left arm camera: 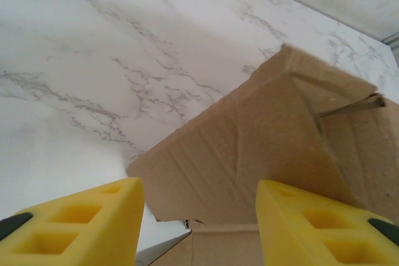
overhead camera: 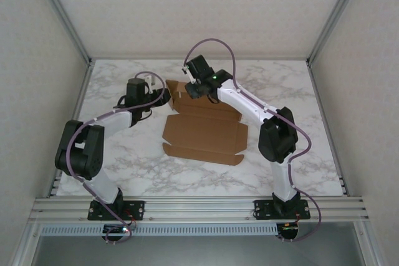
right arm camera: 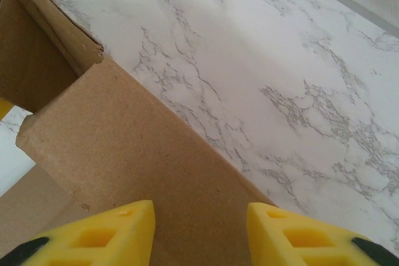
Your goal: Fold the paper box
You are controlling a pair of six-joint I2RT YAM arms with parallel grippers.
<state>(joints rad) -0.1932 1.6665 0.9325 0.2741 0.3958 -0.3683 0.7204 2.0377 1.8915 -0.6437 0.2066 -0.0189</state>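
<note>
Far flaps of the paper box (overhead camera: 202,135) stand raised, open table (overhead camera: 305,116) around.

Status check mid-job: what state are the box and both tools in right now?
paper box: unfolded, mostly lying flat, far-left end lifted.
left tool: open, facing the lifted cardboard, not pinching it.
right tool: open, over the cardboard, not pinching it.

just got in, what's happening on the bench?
Two arms are folding a cardboard box on the marble table. The box lies mostly flat and open, with flaps raised at its far end. The left gripper is at the far left corner and the right gripper at the far edge. Both have jaws open with cardboard just ahead of them, not clamped.
</note>
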